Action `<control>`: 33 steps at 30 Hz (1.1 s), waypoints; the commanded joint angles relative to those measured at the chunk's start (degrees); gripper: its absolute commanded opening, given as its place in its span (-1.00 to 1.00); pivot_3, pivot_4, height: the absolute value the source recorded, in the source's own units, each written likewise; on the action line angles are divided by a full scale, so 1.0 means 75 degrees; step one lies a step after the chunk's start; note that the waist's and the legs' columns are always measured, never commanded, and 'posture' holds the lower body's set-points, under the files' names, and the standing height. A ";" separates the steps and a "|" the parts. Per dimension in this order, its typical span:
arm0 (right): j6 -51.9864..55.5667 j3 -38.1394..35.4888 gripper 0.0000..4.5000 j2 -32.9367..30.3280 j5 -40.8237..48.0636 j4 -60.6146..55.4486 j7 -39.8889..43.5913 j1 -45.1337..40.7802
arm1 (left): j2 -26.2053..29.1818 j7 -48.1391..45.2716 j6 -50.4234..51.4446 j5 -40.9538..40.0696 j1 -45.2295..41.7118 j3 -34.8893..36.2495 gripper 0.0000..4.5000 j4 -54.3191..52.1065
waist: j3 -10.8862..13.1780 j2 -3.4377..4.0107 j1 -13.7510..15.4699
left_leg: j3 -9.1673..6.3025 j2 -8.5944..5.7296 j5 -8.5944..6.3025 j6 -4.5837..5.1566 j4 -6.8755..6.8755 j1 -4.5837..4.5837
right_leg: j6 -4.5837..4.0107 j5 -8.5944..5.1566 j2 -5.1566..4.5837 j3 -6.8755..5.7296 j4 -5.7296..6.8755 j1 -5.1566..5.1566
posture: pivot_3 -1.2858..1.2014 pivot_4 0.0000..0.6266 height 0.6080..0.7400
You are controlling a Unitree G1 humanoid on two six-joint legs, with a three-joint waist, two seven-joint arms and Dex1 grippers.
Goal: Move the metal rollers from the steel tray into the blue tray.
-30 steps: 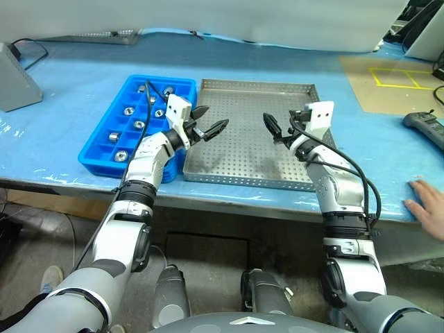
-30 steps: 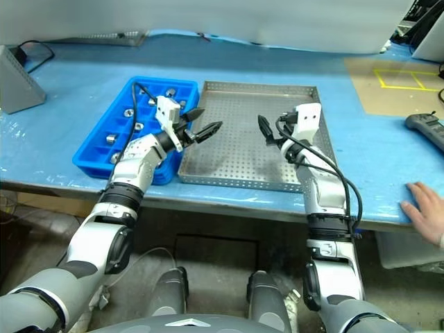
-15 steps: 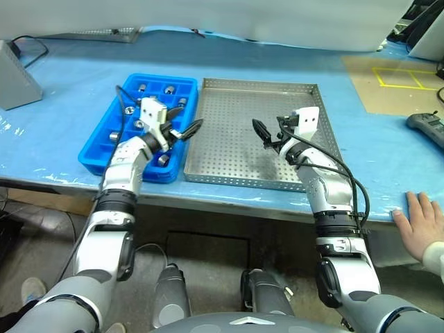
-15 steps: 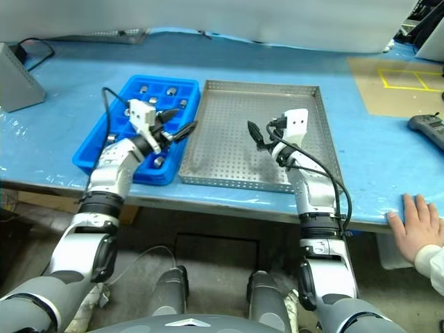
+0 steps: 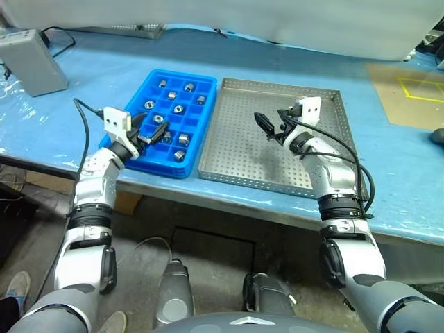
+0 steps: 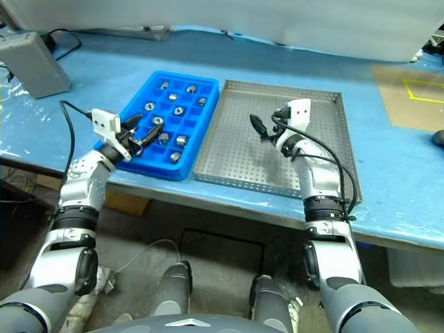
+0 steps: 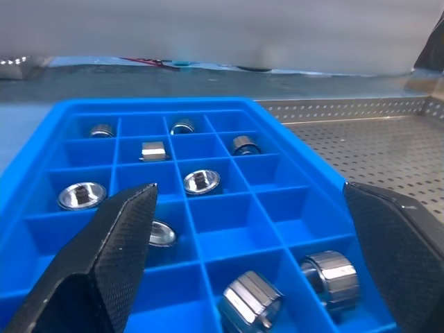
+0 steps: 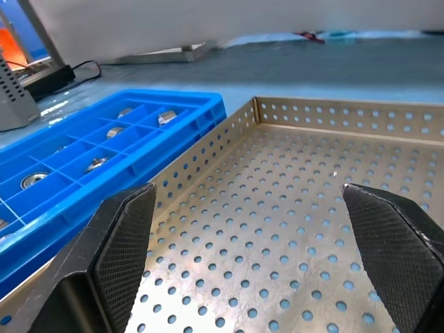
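Black fingers on both grippers are spread wide w/ nothing between them. Left gripper (image 5: 143, 130) hangs over the near edge of the blue tray (image 5: 205, 104), right gripper (image 5: 269, 127) sits over the steel tray (image 5: 325, 182), pointing in toward the blue one.

Key relation imo: the metal rollers (image 7: 202, 181) all lie ahead of and below the left fingers (image 7: 104, 257), in the blue tray's compartments, so left arm is way nearer to them. A few sit hole-up, but the two nearest the left fingers lie on their sides.

Right wrist view shows bare perforated floor betw the right fingers (image 8: 121, 239), no roller anywhere I can spot. Head views agree, steel tray looks empty. So I'd say the move is basically done, nothing left to grab.

Left wrist view gives most rollers' tilt, head views show it too.

Bench (image 5: 83, 111) is blue too.
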 commanded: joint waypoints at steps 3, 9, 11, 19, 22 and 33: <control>-0.0251 0.0092 0.99 -0.0062 -0.0059 -0.0307 -0.0013 -0.0371 | -0.0515 0.0025 0.0008 -0.0079 -0.0191 -0.0358 1.00 -0.0545 | 0.0000 0.0000 -0.0027 | 0.0000 0.0000 0.0002 -0.0002 0.0004 0.0002 | 0.0003 0.0002 0.0000 0.0002 0.0004 0.0000 | 0.08 -0.52 1.00; -0.0041 -0.0032 0.99 -0.0237 -0.0021 -0.0879 -0.0197 -0.0072 | -0.1004 -0.0194 -0.0125 -0.0017 -0.0819 -0.0667 1.00 0.0147 | 0.0000 0.0000 -0.0080 | 0.0001 0.0001 0.0003 -0.0002 0.0004 0.0004 | 0.0006 0.0004 0.0004 0.0007 0.0005 0.0000 | 0.01 -0.52 1.00; -0.0003 -0.0105 0.99 -0.0286 0.0031 -0.1054 -0.0290 -0.0031 | -0.1131 -0.0331 -0.0189 0.0026 -0.1044 -0.0765 1.00 0.0438 | 0.0000 0.0000 -0.0106 | 0.0001 -0.0002 0.0003 -0.0002 0.0004 0.0005 | 0.0008 0.0005 0.0004 0.0010 0.0004 0.0000 | -0.01 -0.52 1.00; -0.0128 -0.0068 0.99 -0.0555 -0.0245 -0.0931 -0.0563 0.0016 | -0.1390 -0.0629 -0.0429 0.0111 -0.1606 -0.0912 1.00 0.1187 | 0.0000 0.0000 -0.0306 | 0.0003 -0.0003 0.0003 -0.0001 0.0005 0.0006 | 0.0014 0.0008 0.0006 0.0018 0.0004 0.0000 | -0.04 -0.52 1.00; -0.0306 0.0006 0.99 -0.0641 -0.0382 -0.0638 -0.0520 -0.0072 | -0.1464 -0.0634 -0.0464 0.0155 -0.1697 -0.0938 1.00 0.1238 | 0.0000 0.0000 -0.0326 | 0.0003 -0.0003 0.0003 -0.0001 0.0006 0.0008 | 0.0013 0.0009 0.0007 0.0019 0.0004 0.0000 | -0.03 -0.52 1.00; -0.0932 0.0190 0.99 -0.0316 -0.0661 -0.0029 -0.0643 -0.0118 | -0.1384 -0.0732 -0.0303 0.0195 -0.1722 -0.0973 1.00 0.1101 | 0.0000 0.0000 -0.0323 | 0.0003 -0.0003 0.0003 0.0004 0.0008 0.0009 | 0.0011 0.0010 0.0008 0.0022 0.0005 0.0000 | 0.00 -0.52 1.00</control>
